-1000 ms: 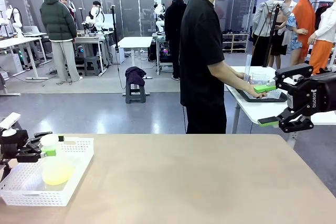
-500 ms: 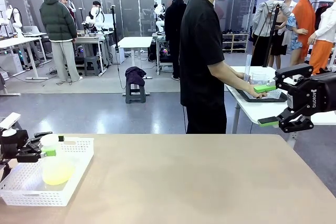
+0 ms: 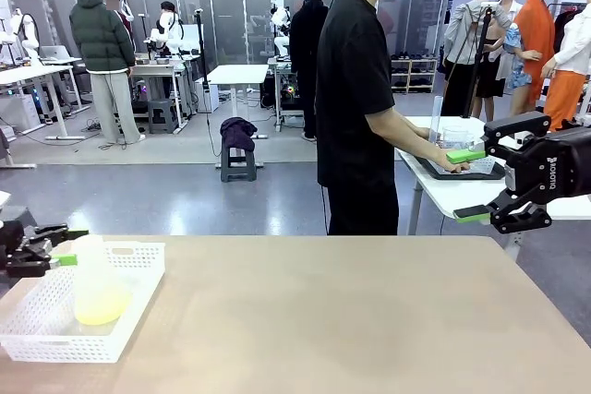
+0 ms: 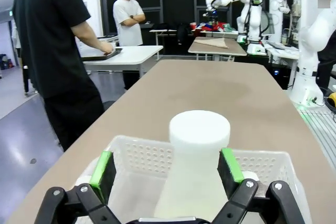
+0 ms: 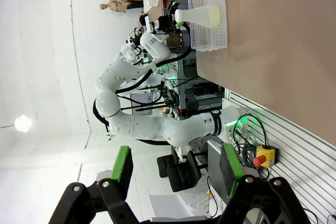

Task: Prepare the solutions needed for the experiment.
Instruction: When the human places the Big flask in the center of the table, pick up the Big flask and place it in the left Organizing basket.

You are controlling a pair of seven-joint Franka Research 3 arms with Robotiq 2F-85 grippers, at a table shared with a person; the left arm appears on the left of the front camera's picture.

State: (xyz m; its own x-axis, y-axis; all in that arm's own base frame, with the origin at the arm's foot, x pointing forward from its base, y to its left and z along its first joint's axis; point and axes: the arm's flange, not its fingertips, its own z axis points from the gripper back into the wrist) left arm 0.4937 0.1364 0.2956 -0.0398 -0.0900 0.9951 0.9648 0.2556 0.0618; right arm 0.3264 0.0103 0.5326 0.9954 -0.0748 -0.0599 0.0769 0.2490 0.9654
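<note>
My left hand [image 4: 167,174] stands released around the flask neck [image 4: 198,140] in the white basket [image 3: 129,297], right hand [image 3: 473,184] released too; if I close off-centre, the yellow solution [image 3: 100,302] may tip and spill on the bench [image 3: 351,320].

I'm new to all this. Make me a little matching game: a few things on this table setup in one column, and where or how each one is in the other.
1. flask
2. basket
3. left end effector
4. right end effector

a. white, on the table's left end
b. open, raised off the table's right side
c. stands in the basket, holding yellow liquid
d. open, at the flask's neck

Pairs: 1-c, 2-a, 3-d, 4-b
</note>
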